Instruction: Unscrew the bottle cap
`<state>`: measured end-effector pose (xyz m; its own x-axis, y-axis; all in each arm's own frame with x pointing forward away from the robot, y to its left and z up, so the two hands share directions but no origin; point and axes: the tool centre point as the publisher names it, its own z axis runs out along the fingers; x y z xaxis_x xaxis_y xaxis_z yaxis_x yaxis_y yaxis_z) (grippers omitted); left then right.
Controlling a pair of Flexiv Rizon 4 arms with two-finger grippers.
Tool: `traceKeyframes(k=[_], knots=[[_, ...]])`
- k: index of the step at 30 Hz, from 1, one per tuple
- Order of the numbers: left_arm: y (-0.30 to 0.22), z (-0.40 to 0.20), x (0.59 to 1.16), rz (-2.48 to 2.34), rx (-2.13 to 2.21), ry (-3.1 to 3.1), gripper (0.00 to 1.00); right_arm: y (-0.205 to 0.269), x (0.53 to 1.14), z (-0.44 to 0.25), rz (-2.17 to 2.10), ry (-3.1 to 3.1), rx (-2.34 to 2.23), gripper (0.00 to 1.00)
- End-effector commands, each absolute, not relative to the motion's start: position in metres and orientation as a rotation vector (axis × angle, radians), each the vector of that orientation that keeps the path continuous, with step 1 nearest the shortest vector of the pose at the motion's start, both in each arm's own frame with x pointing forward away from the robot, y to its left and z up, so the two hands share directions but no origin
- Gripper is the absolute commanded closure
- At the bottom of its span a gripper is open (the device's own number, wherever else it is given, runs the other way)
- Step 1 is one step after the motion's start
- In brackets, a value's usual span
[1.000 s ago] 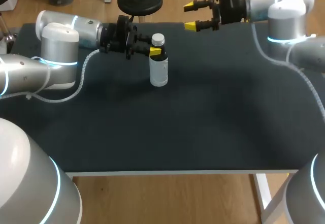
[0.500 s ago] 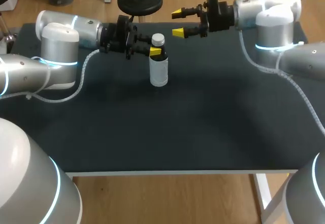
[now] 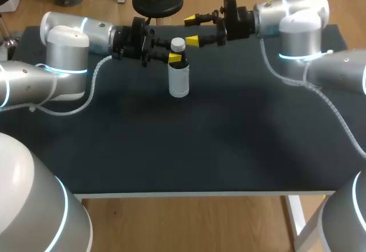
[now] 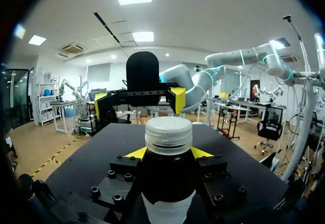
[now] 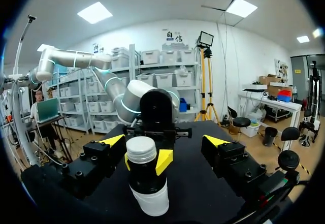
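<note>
A small bottle (image 3: 179,79) with a white body, dark shoulder and pale ribbed cap (image 3: 178,44) stands upright at the back of the table. My left gripper (image 3: 175,59) comes in level from the left and is shut on the bottle's dark shoulder, just under the cap (image 4: 168,135). In its wrist view the bottle (image 4: 167,183) fills the space between the yellow tips. My right gripper (image 3: 191,30) hovers open just right of the cap, at cap height. In the right wrist view the bottle (image 5: 148,186) stands ahead of my right gripper (image 5: 164,140), touching neither finger.
The dark table (image 3: 229,138) stretches bare in front of and to the right of the bottle. Both arms lie low along the table's back edge, facing each other across the bottle.
My right arm has swung left toward the bottle, bringing its open gripper close to the cap. The left gripper and the bottle have stayed still.
</note>
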<state>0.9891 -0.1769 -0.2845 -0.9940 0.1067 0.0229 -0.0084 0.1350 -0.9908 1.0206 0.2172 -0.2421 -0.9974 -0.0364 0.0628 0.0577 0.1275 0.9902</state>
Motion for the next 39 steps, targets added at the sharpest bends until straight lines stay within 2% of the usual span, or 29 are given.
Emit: traceKeyframes(k=[1, 39], knots=[[-0.176, -0.285, 0.991, 2.006, -0.107, -2.294, 1.0, 0.221, 1.01, -0.241, -2.038, -2.32, -0.04, 0.0], [-0.176, -0.285, 0.991, 2.006, -0.107, -2.294, 1.0, 0.25, 0.989, -0.241, -2.064, -2.437, -0.277, 0.0]])
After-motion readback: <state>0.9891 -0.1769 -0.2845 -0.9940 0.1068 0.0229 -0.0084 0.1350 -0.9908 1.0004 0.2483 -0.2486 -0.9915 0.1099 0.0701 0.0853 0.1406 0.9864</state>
